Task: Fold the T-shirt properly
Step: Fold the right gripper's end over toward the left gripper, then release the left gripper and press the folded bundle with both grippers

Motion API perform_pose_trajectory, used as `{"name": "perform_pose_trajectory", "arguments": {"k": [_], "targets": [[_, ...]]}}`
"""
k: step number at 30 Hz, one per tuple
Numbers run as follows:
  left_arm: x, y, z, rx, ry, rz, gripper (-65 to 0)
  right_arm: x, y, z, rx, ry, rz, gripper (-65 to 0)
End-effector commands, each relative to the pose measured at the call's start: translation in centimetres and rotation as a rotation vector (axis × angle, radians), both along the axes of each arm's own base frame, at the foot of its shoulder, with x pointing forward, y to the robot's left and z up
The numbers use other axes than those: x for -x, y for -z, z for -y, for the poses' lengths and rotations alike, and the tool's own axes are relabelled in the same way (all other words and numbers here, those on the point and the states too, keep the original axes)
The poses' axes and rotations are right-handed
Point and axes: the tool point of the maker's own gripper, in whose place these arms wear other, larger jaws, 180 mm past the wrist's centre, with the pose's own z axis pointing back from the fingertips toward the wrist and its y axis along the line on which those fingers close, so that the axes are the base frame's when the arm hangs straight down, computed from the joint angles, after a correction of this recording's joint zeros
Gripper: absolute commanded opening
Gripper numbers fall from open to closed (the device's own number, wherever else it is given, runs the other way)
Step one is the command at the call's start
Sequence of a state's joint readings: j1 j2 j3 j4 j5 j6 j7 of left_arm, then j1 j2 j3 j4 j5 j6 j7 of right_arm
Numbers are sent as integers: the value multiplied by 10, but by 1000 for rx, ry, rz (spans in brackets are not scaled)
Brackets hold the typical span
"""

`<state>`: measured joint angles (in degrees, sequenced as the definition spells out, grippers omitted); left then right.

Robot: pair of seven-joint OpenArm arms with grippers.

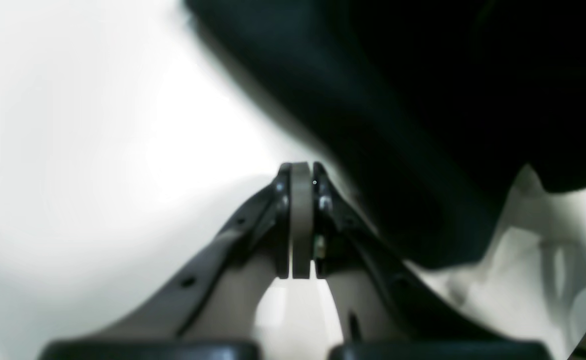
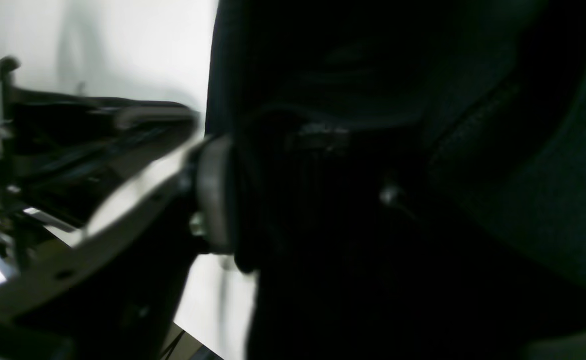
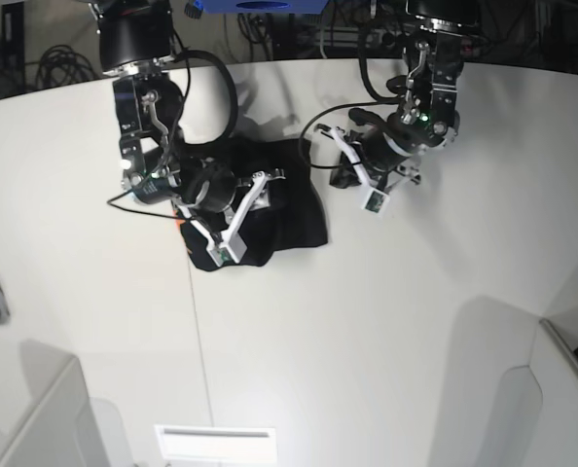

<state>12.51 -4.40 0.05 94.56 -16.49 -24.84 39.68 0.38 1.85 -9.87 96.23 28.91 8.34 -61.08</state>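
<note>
The black T-shirt [image 3: 274, 209] lies in a folded bundle on the white table [image 3: 367, 321], with a bit of orange at its left edge. My right gripper [image 3: 260, 190] is over the bundle. In the right wrist view its jaws stand apart, one grey pad [image 2: 214, 195] showing at the left and dark T-shirt [image 2: 372, 75] cloth filling the space beside it; the other finger is lost in the dark. My left gripper [image 3: 340, 173] hovers just off the shirt's right edge. In the left wrist view the left gripper [image 1: 301, 170] is shut, pads pressed together on nothing, with the T-shirt [image 1: 422, 100] beyond it.
A thin seam [image 3: 199, 350] runs down the table. A white flat panel [image 3: 216, 443] lies at the near edge, with pale box shapes at the bottom left [image 3: 36, 418] and right [image 3: 561, 389]. Cables [image 3: 318, 39] crowd the far edge.
</note>
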Motion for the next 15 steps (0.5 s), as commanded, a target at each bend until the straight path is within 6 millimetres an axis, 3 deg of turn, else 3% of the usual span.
{"name": "perform_pose_trajectory", "arguments": {"k": [1,11,15], "targets": [[-5,-12,-10,10,-28,44,-650,-10,-13,-4,-26,2,47,-318],[26,-8,-90,-61,-135,29,-650,-15,-30,-6,-36,-1,101,-323],[30,-10,-108,-80,-167,32,-650,-10,-28,-14,-35,-29,94,-323]]}}
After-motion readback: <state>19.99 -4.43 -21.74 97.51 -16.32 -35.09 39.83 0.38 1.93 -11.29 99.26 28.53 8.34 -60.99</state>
